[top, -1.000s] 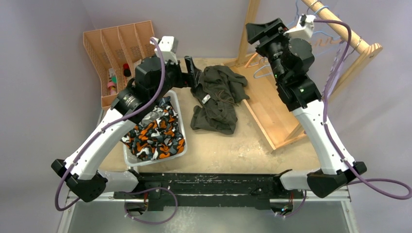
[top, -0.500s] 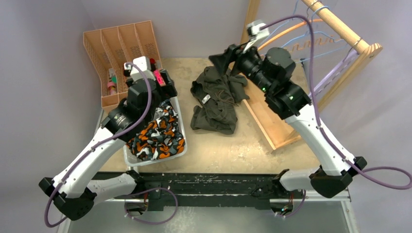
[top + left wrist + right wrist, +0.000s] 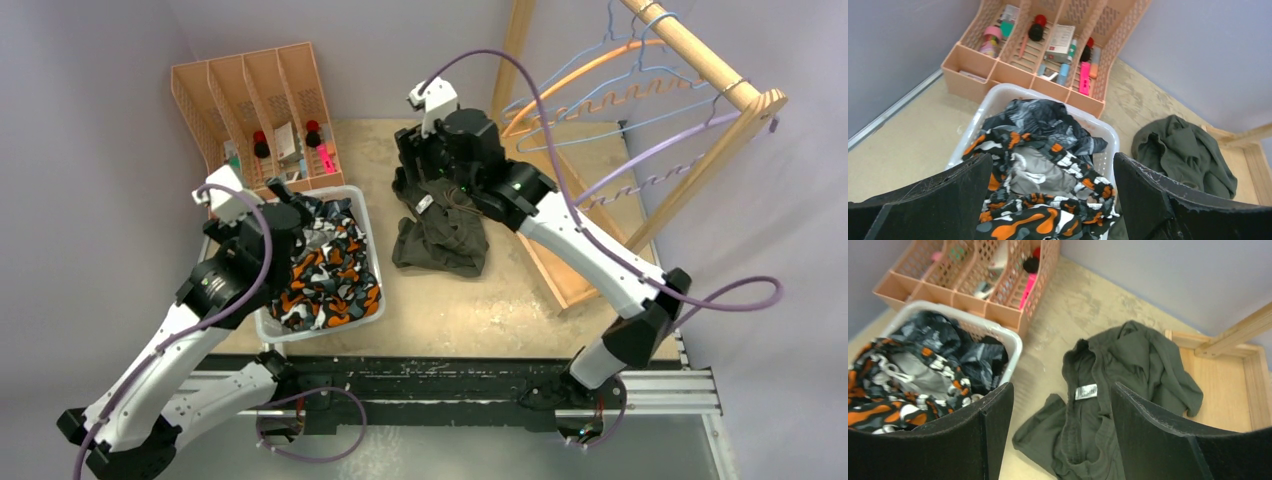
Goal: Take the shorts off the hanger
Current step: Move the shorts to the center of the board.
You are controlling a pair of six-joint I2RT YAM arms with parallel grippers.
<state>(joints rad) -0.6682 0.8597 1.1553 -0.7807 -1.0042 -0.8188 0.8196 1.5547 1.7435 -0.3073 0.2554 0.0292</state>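
Note:
The olive green shorts (image 3: 445, 220) lie crumpled on the table, off any hanger, and also show in the right wrist view (image 3: 1118, 390). My right gripper (image 3: 408, 165) hangs open and empty above their left edge (image 3: 1060, 440). The orange-black-white camouflage shorts (image 3: 325, 280) and the dark blue-grey camouflage shorts (image 3: 335, 215) lie in the white basket (image 3: 320, 325). My left gripper (image 3: 290, 197) is open and empty above that basket (image 3: 1048, 200). I cannot pick out the plain black pair. The hangers (image 3: 600, 80) on the rail are bare.
A peach desk organizer (image 3: 240, 90) with pens and small items stands at the back left, just behind the basket. The wooden rack's base (image 3: 565, 230) and posts take up the right side, next to the olive shorts.
My right arm has swung from the rack down and left to above the olive shorts. My left arm has pulled back from the olive shorts to above the basket.

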